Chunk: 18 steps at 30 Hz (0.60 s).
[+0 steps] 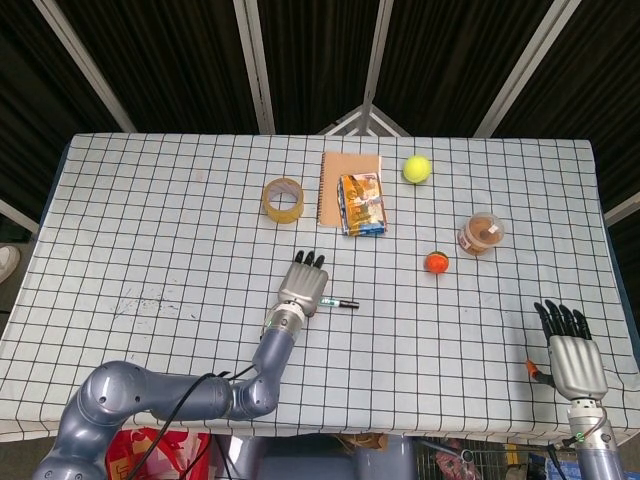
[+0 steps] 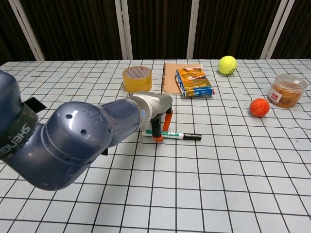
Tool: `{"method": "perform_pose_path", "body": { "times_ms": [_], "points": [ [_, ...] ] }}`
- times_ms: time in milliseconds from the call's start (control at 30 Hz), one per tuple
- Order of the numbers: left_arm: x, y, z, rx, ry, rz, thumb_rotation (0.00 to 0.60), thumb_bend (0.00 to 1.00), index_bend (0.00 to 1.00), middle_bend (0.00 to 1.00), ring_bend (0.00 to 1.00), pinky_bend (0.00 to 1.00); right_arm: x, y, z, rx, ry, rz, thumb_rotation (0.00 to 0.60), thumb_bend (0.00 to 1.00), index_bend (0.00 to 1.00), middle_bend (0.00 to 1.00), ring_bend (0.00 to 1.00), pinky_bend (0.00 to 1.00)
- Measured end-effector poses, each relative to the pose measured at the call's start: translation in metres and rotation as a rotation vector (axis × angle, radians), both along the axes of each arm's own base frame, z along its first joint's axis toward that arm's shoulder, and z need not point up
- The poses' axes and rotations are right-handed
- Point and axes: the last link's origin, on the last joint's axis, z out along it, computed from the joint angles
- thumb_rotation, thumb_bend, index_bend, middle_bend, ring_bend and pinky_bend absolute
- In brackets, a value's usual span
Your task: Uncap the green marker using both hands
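Marker (image 2: 171, 135) flat on table (image 1: 150, 220), cap at right | left hand (image 1: 304, 285) arched over its left end, grasp indeterminate | right hand (image 1: 572, 358) spread, nothing held.

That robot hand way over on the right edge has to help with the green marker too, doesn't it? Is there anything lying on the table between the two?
Nothing visible blocks it. The right robot hand sits at the table's near right corner, and the checkered cloth toward the green marker is bare. The orange ball and the plastic tub lie farther back, off that line. The left robot hand is already over the marker.
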Motion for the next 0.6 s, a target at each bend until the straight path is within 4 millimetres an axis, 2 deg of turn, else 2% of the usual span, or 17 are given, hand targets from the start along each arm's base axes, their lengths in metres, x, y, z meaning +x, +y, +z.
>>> {"method": "perform_pose_path", "body": {
  "times_ms": [300, 600],
  "points": [
    [-0.0003, 0.0001, -0.0032, -0.005, -0.008, 0.0, 0.6, 0.45, 0.55, 0.08, 0.0, 0.0, -0.0015, 0.0011, 0.0002, -0.002, 0.001, -0.005, 0.6, 0.25, 0.08, 0.07, 0.03, 0.05],
    [-0.0001, 0.002, -0.0001, 0.017, -0.035, -0.001, 0.6, 0.5, 0.61, 0.13, 0.0, 0.0, -0.0026, 0.0016, -0.0003, 0.0, 0.001, -0.006, 0.6, 0.25, 0.08, 0.07, 0.03, 0.05]
  ]
}}
